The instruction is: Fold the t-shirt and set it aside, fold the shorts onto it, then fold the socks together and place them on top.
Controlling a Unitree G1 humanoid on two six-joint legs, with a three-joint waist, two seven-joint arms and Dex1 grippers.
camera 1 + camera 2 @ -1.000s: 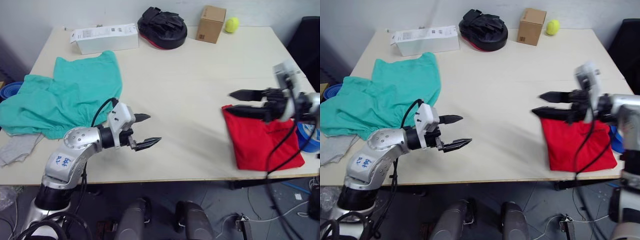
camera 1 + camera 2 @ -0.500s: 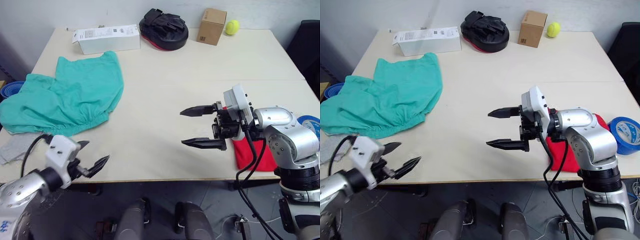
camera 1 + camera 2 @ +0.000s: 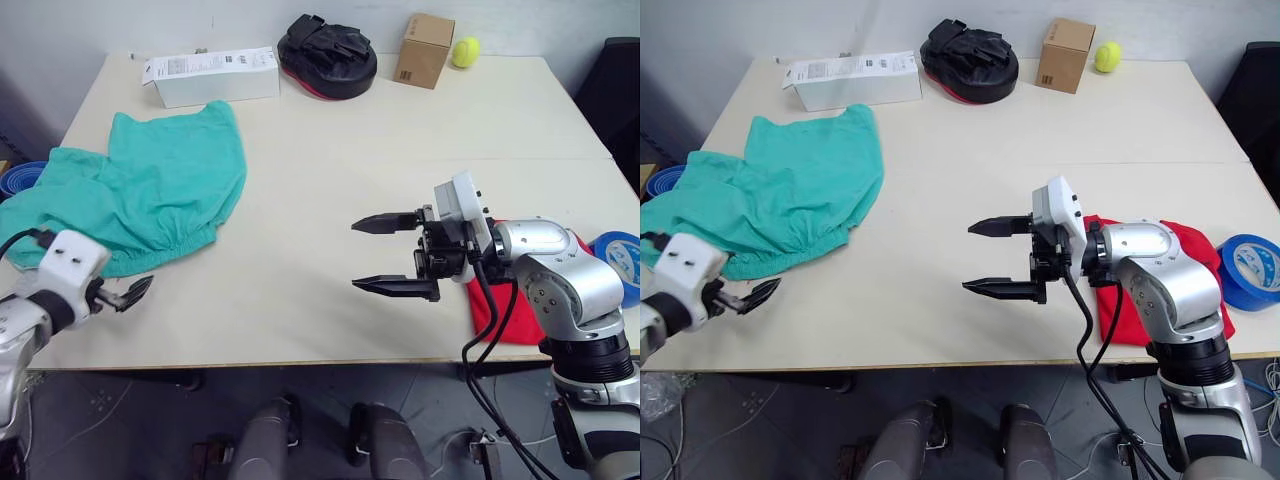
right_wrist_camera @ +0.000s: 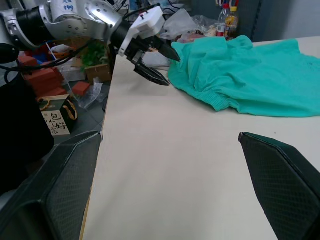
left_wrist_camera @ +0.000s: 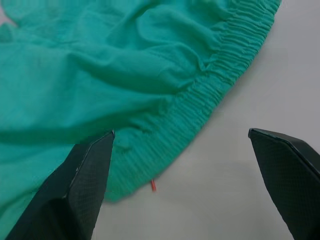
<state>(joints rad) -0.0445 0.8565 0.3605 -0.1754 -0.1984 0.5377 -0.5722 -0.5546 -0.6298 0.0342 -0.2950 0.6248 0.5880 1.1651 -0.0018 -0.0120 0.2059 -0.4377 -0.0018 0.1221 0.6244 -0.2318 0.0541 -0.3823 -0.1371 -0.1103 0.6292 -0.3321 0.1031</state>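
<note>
**Both end effectors spread, shorts lying unfolded at the left**

The shorts (image 3: 140, 195) lie spread and wrinkled on the left part of the surface (image 3: 330, 170), with one part hanging over the left edge. The gathered waistband faces the front edge, and in the left wrist view a small orange-red piece of the drawstring (image 5: 153, 185) shows just under the waistband.

The left end effector (image 3: 128, 293) is at the front left corner, just beside the waistband. Its two fingers are spread, with the hem of the shorts between and ahead of them; they do not hold anything.

The right end effector (image 3: 385, 255) hovers over the bare middle of the surface, pointing to the left. Its fingers are also wide apart and hold nothing.

The t-shirt (image 3: 1170, 280) lies folded at the front right of the surface, partly hidden behind the right arm. A blue tape roll (image 3: 1248, 270) is just beside it at the right edge.

At the far side of the surface stand a white box (image 3: 210, 75), a black padded object (image 3: 325, 55), a cardboard box (image 3: 421, 48) and a yellow-green ball (image 3: 463, 50).
</note>
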